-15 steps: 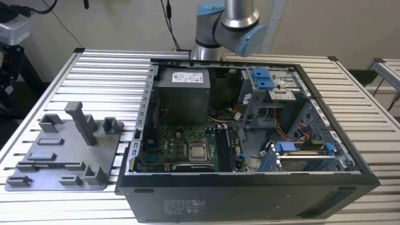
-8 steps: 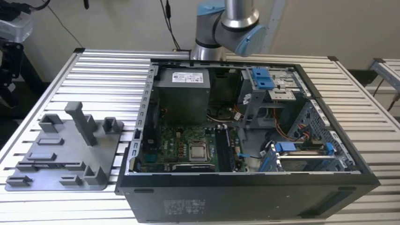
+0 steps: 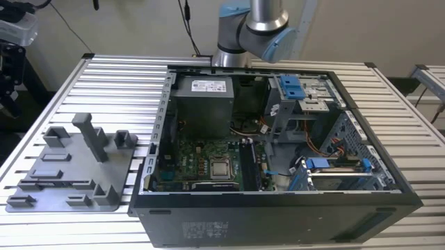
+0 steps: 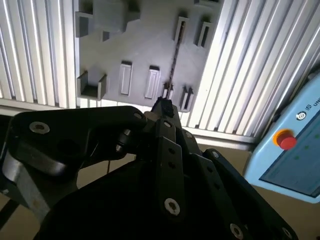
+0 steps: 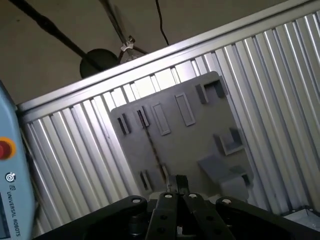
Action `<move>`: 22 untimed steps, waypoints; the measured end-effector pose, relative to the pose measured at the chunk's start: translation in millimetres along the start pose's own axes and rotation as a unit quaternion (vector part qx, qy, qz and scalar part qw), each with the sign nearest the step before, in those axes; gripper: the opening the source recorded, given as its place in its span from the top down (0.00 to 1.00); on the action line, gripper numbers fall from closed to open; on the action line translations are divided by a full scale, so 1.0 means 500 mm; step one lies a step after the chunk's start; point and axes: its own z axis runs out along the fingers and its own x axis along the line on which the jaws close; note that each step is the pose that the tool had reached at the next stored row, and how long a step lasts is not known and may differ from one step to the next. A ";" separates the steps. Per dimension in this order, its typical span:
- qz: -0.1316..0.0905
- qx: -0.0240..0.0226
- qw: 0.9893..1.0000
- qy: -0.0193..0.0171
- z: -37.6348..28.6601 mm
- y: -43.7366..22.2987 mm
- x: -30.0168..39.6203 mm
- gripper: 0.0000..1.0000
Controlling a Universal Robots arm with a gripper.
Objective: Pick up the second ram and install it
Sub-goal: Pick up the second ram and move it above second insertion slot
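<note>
Hanging high over the gray tray [image 5: 200,145], the gripper [image 5: 176,182] carries nothing. Its tips look drawn close together, with no real gap that I can make out. The memory stick [image 5: 152,150] is not yet picked up. It sits on the tray, well below the gripper and a little ahead of its tips.

The stick stands on its long edge, a thin dark line seen from above, with each end caught between a pair of small upright blocks [image 4: 186,98]. I take that as deliberate: the blocks stop it tipping and leave its top edge bare for a pinch from above.

Its long axis lies flat along the tray and runs nearly straight away from the gripper. One end is close under the tips and the other points off toward the tray's far edge. I cannot tell which end carries the label.

Beside the tray on the slatted table [image 3: 125,78], the computer case [image 3: 278,213] lies open with its board facing up, which would suit a straight downward push.
</note>
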 end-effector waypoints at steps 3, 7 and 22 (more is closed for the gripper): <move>-0.009 -0.003 1.000 0.000 0.001 0.000 0.000 0.89; -0.029 -0.006 1.000 -0.005 0.001 0.000 0.000 0.89; -0.063 -0.030 0.998 -0.010 0.005 0.000 0.000 0.89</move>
